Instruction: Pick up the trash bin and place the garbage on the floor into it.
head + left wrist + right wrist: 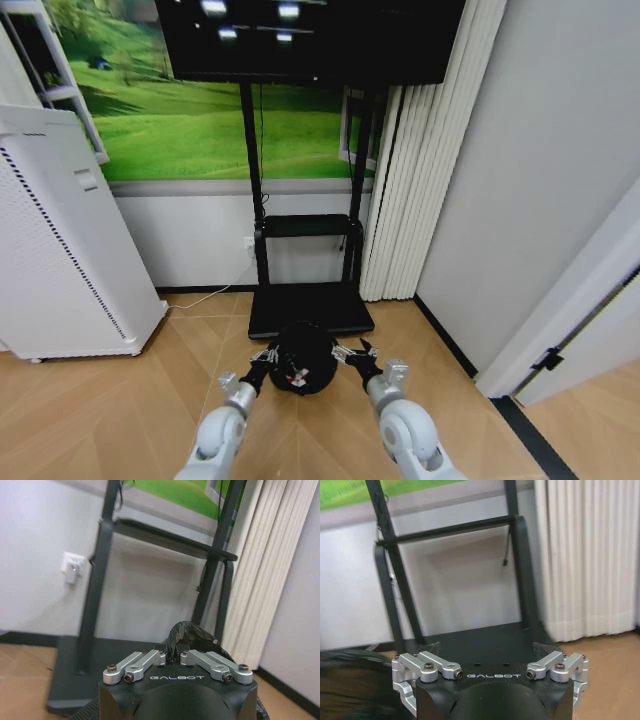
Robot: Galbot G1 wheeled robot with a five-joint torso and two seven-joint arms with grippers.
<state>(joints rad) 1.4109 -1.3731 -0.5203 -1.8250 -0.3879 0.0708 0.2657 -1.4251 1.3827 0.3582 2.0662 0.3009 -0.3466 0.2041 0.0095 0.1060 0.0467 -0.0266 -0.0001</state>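
Bin (303, 357) is up off the floor (150, 400) btwn my two claws, right in front of the TV stand base (310, 308). I've got the L gripper (268, 356) on its left side; in the L wrist cam the linkage bars sit drawn in toward centre w/ a crinkled bit of black bin material (187, 635) poking up between them, so I read that claw as pinched on the bin rim. R gripper (352, 352) is on the opp side, just beside the bin; from the R wrist cam its fingers (542, 650) are spread wide apart w/ nothing between them, and the dark mesh of the bin blurs past on the side toward the other arm. Can't tell if the R fingertips actually touch the mesh. I see red-and-white scraps (297, 379) showing against the bin on the side nearest me; whether they're inside it or seen thru the mesh, can't say. White air purifier (60, 240) stands well off beyond the L claw, against the wall. Pleated curtain (425, 150) hangs past the R claw, behind the stand.
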